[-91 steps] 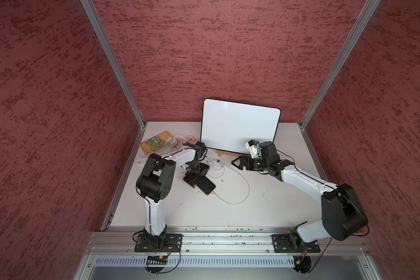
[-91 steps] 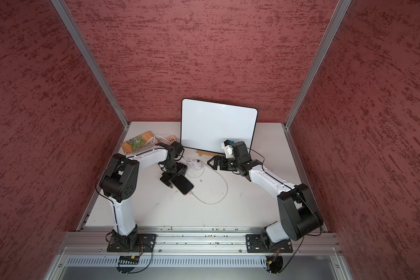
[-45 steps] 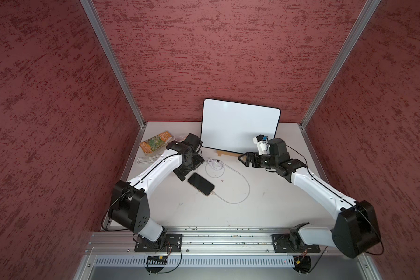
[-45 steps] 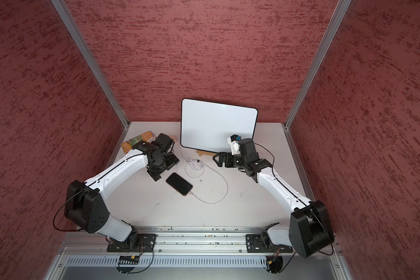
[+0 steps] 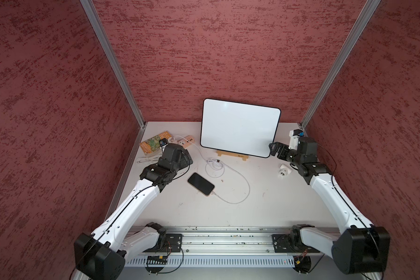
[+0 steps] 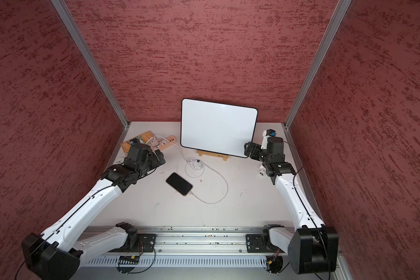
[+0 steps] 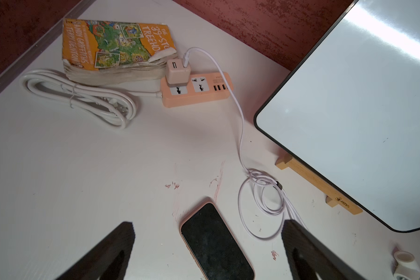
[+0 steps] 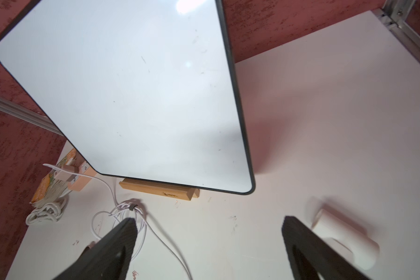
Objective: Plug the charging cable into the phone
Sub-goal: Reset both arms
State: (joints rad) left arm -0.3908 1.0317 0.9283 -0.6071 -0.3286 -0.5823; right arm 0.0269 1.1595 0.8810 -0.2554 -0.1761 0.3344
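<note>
A white board (image 5: 239, 131) with a black rim stands tilted on a wooden stand (image 5: 232, 154) at the far middle of the table (image 5: 264, 206). At far left lies an orange paperback (image 7: 112, 46). A peach power strip (image 7: 199, 93) is just right of it, and a bundled white cord (image 7: 83, 97) lies on its near side. A small white adapter (image 5: 284, 170) lies at the right, apparently on its side.

We find bare table (image 5: 277, 206) on the near side of the phone (image 5: 200, 184), free to pass. Behind it the charging cable (image 5: 213, 162) loops across the way. The whiteboard (image 5: 239, 131) on its stand (image 5: 232, 155) walls the rear, and the book (image 5: 152, 144) and power strip (image 5: 186, 141) crowd the left corner.
</note>
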